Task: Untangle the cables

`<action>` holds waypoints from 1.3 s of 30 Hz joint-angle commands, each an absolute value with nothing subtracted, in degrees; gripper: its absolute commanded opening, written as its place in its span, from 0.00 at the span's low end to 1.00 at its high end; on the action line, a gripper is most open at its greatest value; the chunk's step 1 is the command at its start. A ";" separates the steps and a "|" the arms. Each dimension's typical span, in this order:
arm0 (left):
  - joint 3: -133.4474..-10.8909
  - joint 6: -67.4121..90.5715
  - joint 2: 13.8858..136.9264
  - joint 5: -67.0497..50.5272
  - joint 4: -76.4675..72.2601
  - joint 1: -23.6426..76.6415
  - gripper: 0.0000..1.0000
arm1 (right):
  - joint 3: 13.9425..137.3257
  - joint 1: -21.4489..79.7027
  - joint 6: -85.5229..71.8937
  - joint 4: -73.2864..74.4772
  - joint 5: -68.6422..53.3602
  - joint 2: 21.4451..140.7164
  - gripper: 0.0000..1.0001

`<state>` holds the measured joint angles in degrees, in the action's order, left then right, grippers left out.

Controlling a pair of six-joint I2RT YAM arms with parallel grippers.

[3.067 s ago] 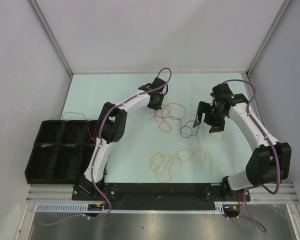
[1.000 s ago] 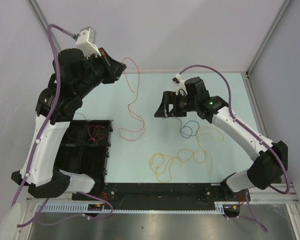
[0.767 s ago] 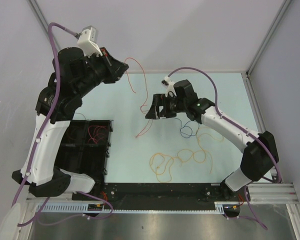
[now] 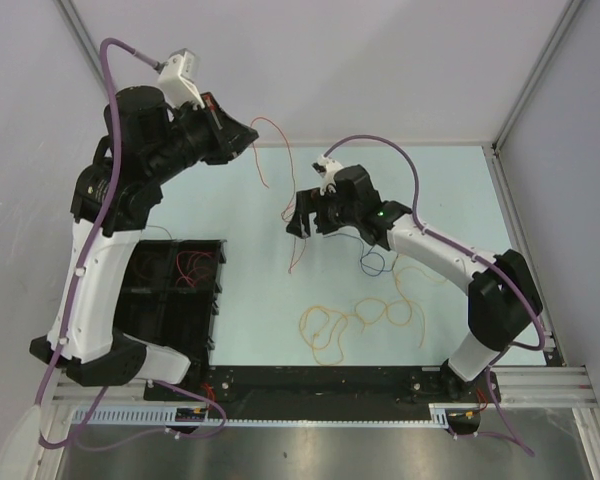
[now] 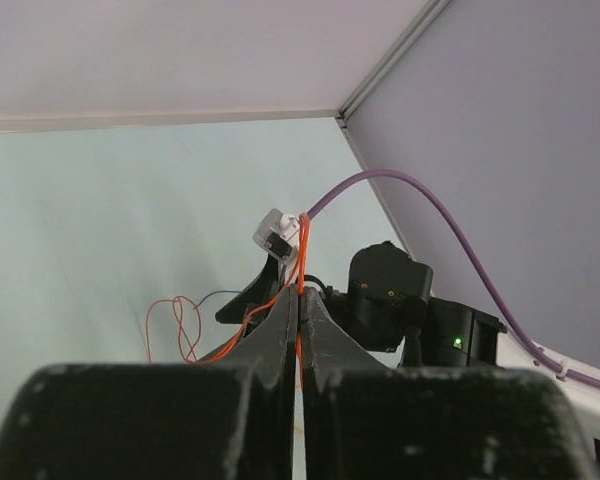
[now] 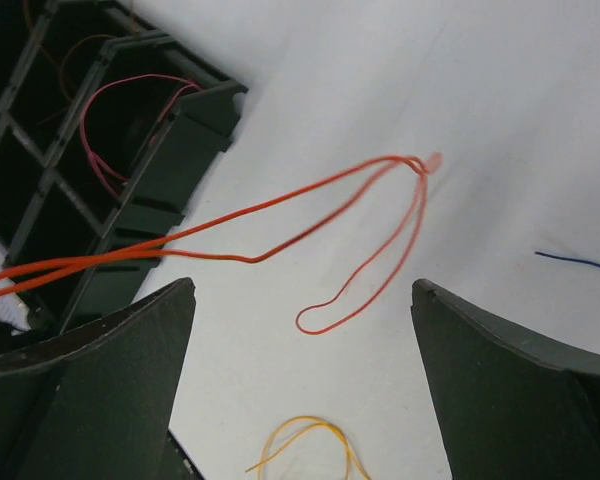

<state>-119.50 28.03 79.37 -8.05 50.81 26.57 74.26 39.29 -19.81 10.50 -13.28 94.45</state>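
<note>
Hanging from the raised left gripper (image 4: 252,130), the red cable (image 4: 291,160) is a thin, smooth wire. It arcs out from the fingertips and drops in soft kinks towards the pale, matt table (image 4: 430,180), and its lower end is near the surface, right of the black bin (image 4: 185,320). The left wrist view shows the two black fingers (image 5: 275,340) pressed together with that wire pinched in the seam. The right gripper (image 4: 308,220) sits low over the table beside the hanging strand. Its broad dark fingers (image 6: 100,400) are spread wide and clasp nothing. In its wrist view the red cable crosses the gap as a long, narrow doubled loop, touching neither finger. A small blue cable (image 4: 373,262) lies in a loose loop to the right of that gripper. The yellow cable (image 4: 360,318) sprawls in curly rings nearer the arm bases, well apart from the red one. The bin is a rigid grid of square compartments, and one of them holds another red wire (image 4: 185,265).

Three seconds back the red cable lay in loops on the table between two low grippers. Since then the left arm has risen high and carried it up. The right gripper has crossed from the table's right side to the strand, edging slightly further left within the last second. The blue and yellow cables have kept their places.
</note>
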 commanded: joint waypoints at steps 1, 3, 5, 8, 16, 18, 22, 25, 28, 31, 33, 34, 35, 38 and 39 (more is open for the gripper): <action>-122.86 27.33 80.15 -12.21 51.06 24.26 0.00 | 74.62 34.29 -19.41 6.50 -22.66 92.38 0.93; -123.40 26.99 80.59 -13.27 51.41 23.73 0.00 | 74.62 27.91 -26.86 6.59 -29.13 91.59 0.91; -123.84 26.81 80.95 -14.14 51.94 23.38 0.00 | 74.62 23.40 -37.02 6.77 -35.55 91.76 0.90; -123.31 26.81 81.04 -14.68 52.29 23.03 0.00 | 74.62 19.52 -43.83 7.55 -39.37 92.99 0.89; -119.80 28.12 80.42 -16.43 49.84 23.12 0.00 | 74.62 20.74 -62.39 19.24 -46.05 98.00 0.89; -118.57 28.65 79.90 -16.96 48.79 23.03 0.00 | 74.62 22.67 -66.94 18.90 -47.19 98.08 0.92; -115.67 29.18 78.84 -17.49 47.55 23.03 0.00 | 74.62 24.70 -74.26 15.65 -50.18 100.45 0.93; -114.79 29.18 78.31 -17.67 47.37 23.03 0.00 | 74.71 24.87 -76.54 13.98 -49.92 101.60 0.93; -113.65 29.27 77.44 -17.93 47.11 23.03 0.00 | 74.62 24.70 -77.78 13.71 -49.22 102.83 0.93; -111.89 29.62 76.12 -18.11 46.15 23.20 0.00 | 74.62 24.52 -78.05 13.97 -48.34 103.80 0.94; -111.01 29.62 75.68 -18.11 45.97 23.12 0.00 | 74.62 24.17 -77.52 15.29 -46.94 104.15 0.94; -110.74 29.62 75.15 -18.28 45.71 23.20 0.00 | 74.62 24.08 -77.17 16.16 -46.32 104.24 0.94; -110.48 29.62 74.97 -18.46 45.62 23.12 0.00 | 74.62 23.91 -77.08 16.17 -45.88 104.59 0.94; -109.34 29.44 74.27 -19.33 45.00 23.12 0.00 | 74.62 23.47 -79.35 13.46 -46.05 106.43 0.94; -108.47 29.36 74.09 -19.60 44.83 23.12 0.00 | 74.71 23.64 -80.41 11.97 -46.75 107.74 0.93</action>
<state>-110.15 28.53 76.31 -17.23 47.72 23.33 73.95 23.99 -76.58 15.29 -46.13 104.84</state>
